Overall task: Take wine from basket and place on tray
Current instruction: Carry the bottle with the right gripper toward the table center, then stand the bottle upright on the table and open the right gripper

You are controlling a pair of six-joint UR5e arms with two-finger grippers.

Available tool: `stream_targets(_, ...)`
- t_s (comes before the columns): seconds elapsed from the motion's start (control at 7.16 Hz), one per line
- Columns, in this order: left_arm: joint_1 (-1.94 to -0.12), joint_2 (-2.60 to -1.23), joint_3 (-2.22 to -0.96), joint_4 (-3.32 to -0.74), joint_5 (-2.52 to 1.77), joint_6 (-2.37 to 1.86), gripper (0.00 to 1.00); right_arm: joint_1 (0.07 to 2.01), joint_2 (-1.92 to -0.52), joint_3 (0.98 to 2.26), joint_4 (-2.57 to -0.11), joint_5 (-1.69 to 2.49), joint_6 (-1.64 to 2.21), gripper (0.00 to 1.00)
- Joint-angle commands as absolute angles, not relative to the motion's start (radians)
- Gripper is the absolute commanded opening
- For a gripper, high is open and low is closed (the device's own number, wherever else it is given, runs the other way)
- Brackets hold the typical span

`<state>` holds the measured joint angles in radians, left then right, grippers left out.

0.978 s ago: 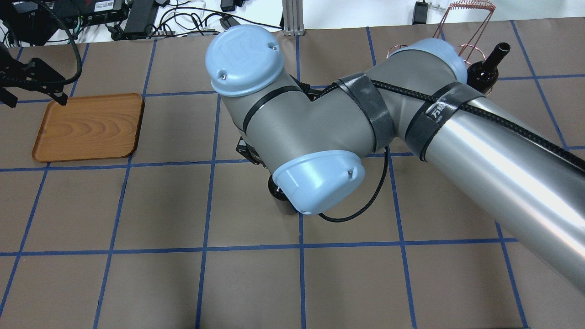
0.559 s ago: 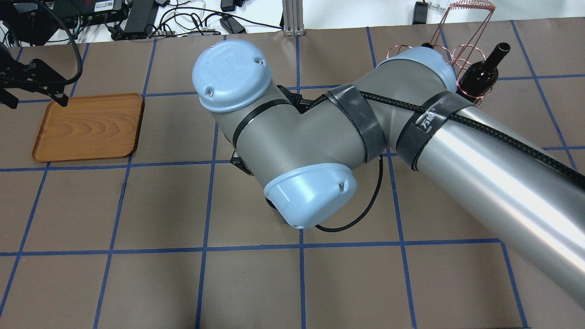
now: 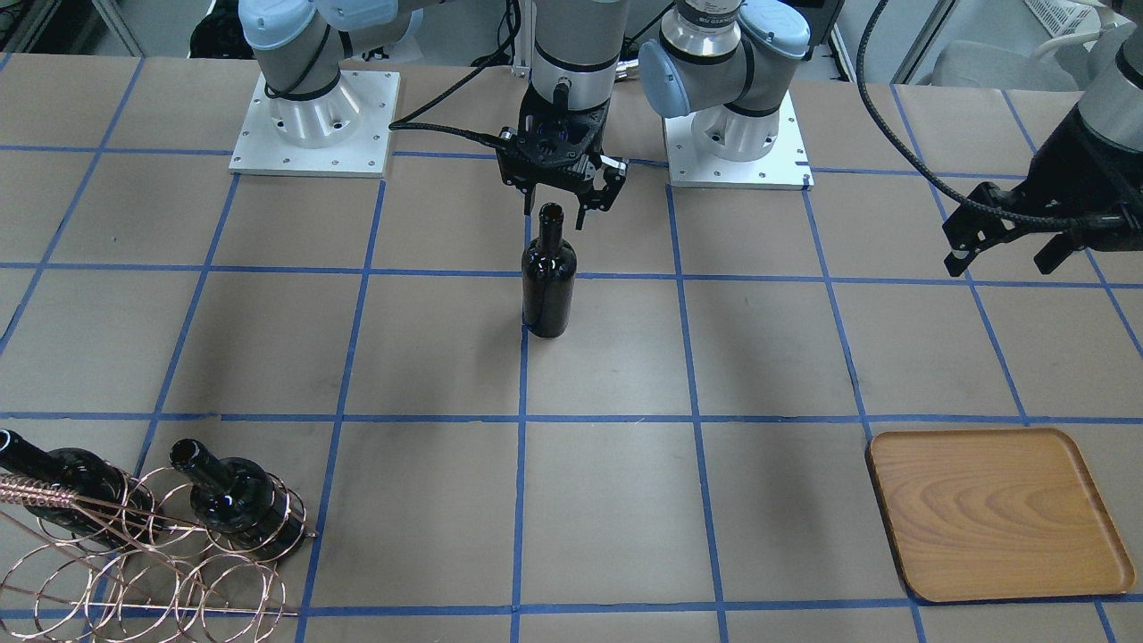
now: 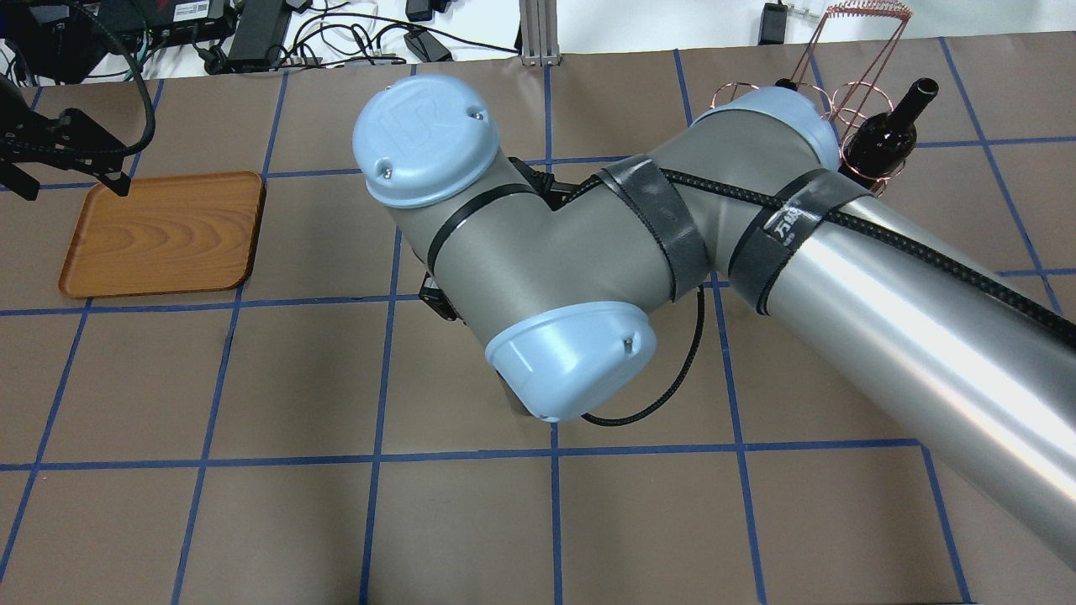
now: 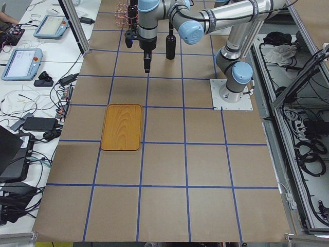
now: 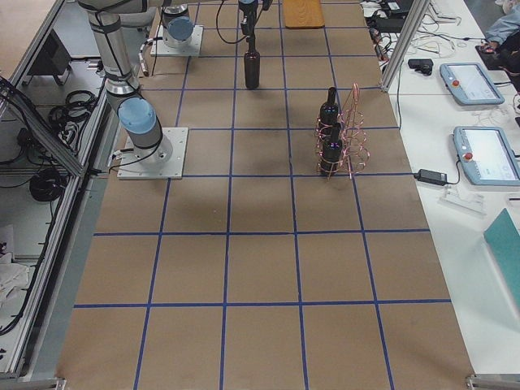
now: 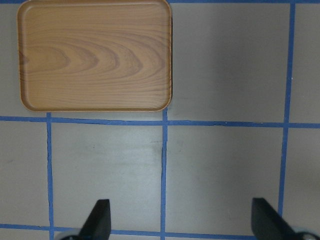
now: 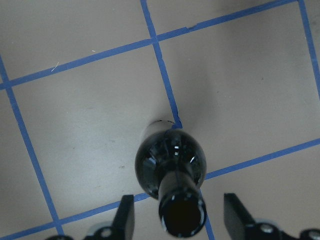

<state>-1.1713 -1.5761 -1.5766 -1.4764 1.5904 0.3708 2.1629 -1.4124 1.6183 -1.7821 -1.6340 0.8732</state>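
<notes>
One wine bottle (image 3: 548, 286) stands upright on the brown table near its middle, on a blue tape line. My right gripper (image 3: 555, 212) is open, its fingers (image 8: 125, 217) on either side of the bottle's mouth (image 8: 181, 216) and apart from it. In the overhead view my right arm hides this bottle. The copper wire basket (image 3: 152, 563) holds two more bottles (image 3: 232, 496); it also shows in the overhead view (image 4: 849, 92). The wooden tray (image 3: 996, 513) lies bare. My left gripper (image 3: 998, 263) is open and empty, hovering near the tray's (image 4: 164, 234) far left corner.
Blue tape lines grid the brown table (image 3: 429, 518). My right arm's elbow and forearm (image 4: 588, 252) fill the middle of the overhead view. Cables and power boxes (image 4: 252, 34) lie beyond the far table edge. The arm bases (image 3: 312, 125) stand at the robot's side.
My right arm's wrist has shifted a little to the left over the standing bottle, uncovering more of the basket in the overhead view. My left gripper has barely moved.
</notes>
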Motion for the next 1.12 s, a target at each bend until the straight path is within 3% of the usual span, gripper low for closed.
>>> stream_targets(0.0, -1.173, -1.577, -1.577, -1.476, 1.589, 0.37, 1.0, 2.161, -1.416, 1.617, -1.782, -1.635, 0.871, 1.0)
stream_targets(0.42, -1.184, -1.574, -1.574, -1.497, 1.557, 0.362, 1.0, 2.105, -1.462, 1.601, -1.793, -1.672, 0.705, 1.0)
stream_targets(0.7, -1.206, -1.572, -1.574, -1.491, 1.517, 0.357, 1.0, 1.931, -1.531, 1.6, -1.764, -1.661, 0.495, 1.0)
stream_targets(0.98, -1.344, -1.556, -1.574, -1.491, 1.528, 0.232, 1.0, 1.745, -1.615, 1.597, -1.686, -1.657, 0.254, 1.0)
